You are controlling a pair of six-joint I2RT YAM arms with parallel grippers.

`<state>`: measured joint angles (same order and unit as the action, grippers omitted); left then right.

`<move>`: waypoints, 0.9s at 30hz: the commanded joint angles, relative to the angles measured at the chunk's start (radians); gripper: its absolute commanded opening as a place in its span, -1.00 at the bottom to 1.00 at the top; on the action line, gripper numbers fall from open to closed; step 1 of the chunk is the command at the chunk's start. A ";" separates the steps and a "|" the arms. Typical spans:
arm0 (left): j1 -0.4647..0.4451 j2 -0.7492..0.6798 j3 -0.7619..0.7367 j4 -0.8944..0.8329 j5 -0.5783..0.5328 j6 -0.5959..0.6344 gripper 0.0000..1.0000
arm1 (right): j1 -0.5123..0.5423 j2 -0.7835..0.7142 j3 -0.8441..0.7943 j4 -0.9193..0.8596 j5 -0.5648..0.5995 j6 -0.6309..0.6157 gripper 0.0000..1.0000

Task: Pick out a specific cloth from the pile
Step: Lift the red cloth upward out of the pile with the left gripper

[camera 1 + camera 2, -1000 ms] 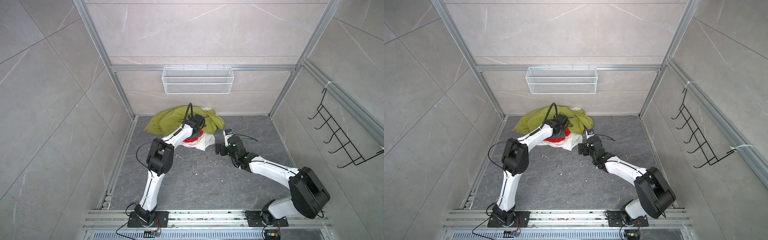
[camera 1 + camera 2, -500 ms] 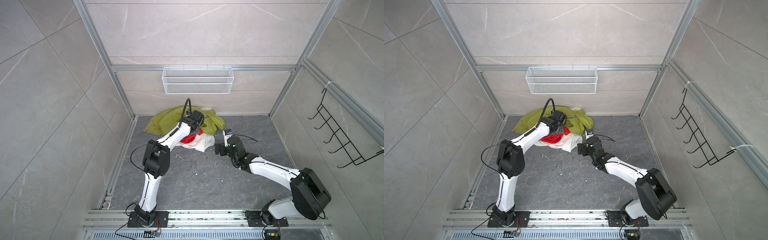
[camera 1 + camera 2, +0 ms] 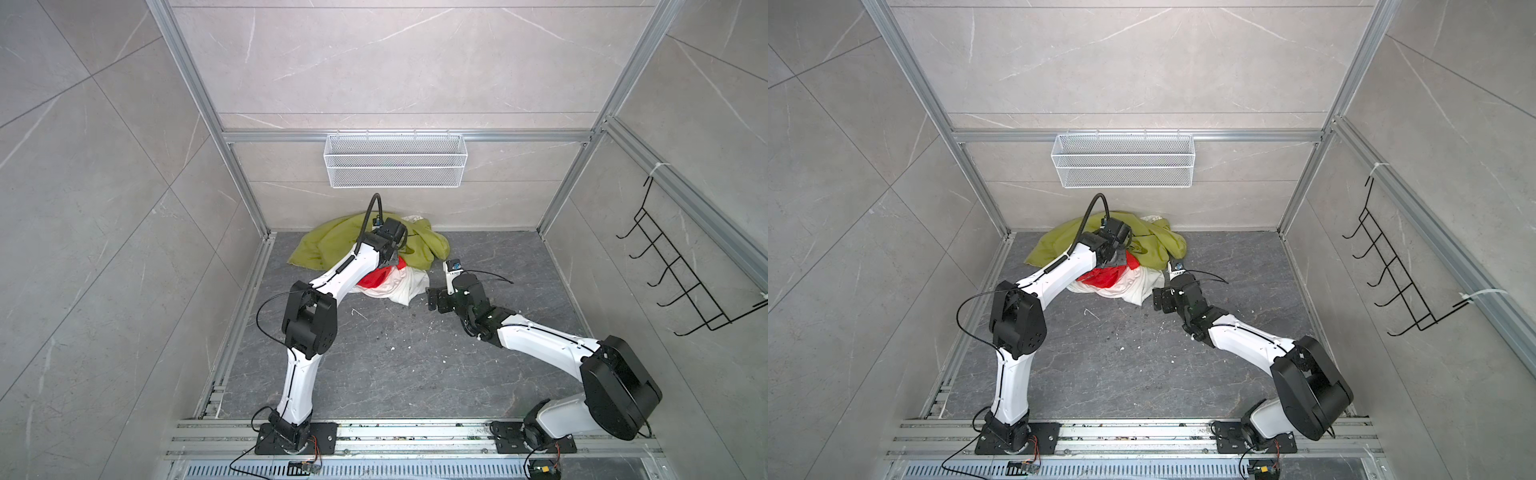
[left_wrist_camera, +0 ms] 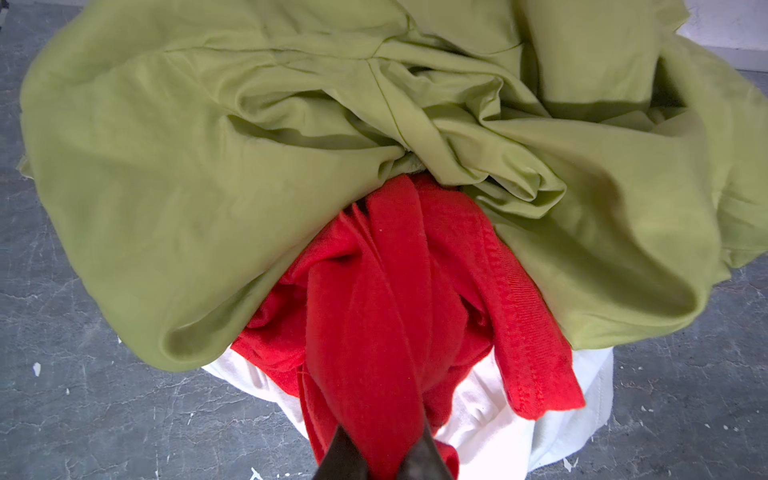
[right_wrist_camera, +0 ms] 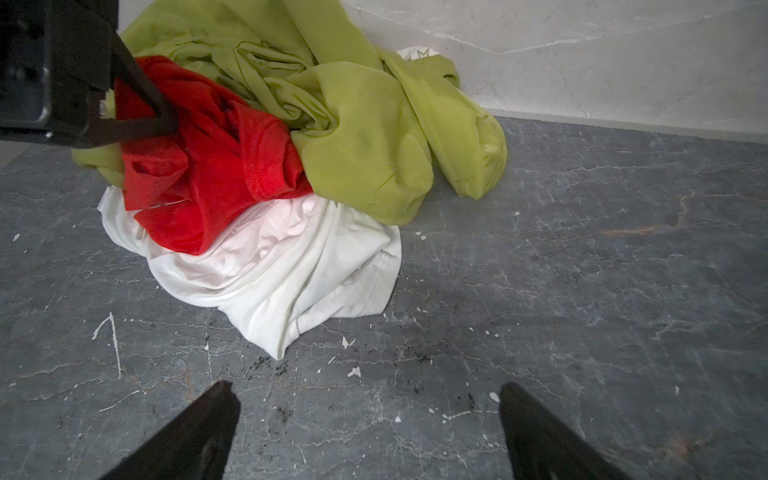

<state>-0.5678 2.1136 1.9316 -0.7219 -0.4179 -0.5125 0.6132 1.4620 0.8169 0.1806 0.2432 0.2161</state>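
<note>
The left gripper (image 4: pixel 384 455) is clenched on the red cloth (image 3: pixel 374 279), which lies just below the middle of both top views, in the pile (image 3: pixel 424 249) between a green cloth (image 3: pixel 328 249) and a white cloth (image 3: pixel 401 291), while the right gripper (image 5: pixel 370 432) gapes, released.

red cloth (image 4: pixel 395 299): bright red, thin, crumpled, smallest of three; one fold bunched into narrow strip rising off heap, pinched between closed tips of left gripper (image 4: pixel 384 451); rest draped over white cloth (image 5: pixel 282 266), far end tucked under olive-green cloth (image 4: pixel 208 187)
pile (image 3: pixel 419 257): soft heap on grey floor (image 3: pixel 395 353) by back wall (image 3: pixel 291 203); green largest, on top and behind; white lowest, spilling out at front; red between them, touching both
</note>
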 commanded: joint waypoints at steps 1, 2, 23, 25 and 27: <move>-0.001 -0.100 0.029 0.076 -0.026 0.064 -1.00 | 0.009 -0.017 0.028 0.013 0.023 -0.018 0.99; -0.001 -0.105 0.020 0.084 -0.019 0.075 -1.00 | 0.009 -0.017 0.028 0.014 0.025 -0.018 0.99; -0.001 -0.186 -0.049 0.188 0.015 0.130 -1.00 | 0.023 -0.011 0.024 0.052 0.018 -0.026 0.99; -0.001 -0.182 -0.036 0.180 0.017 0.127 -1.00 | 0.026 -0.015 0.024 0.053 0.018 -0.025 0.99; -0.002 -0.186 -0.032 0.180 0.018 0.128 -1.00 | 0.029 -0.020 0.023 0.054 0.018 -0.025 0.99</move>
<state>-0.5678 1.9942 1.8576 -0.5980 -0.4007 -0.4110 0.6342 1.4620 0.8173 0.2153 0.2501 0.2050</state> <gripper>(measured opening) 0.080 0.995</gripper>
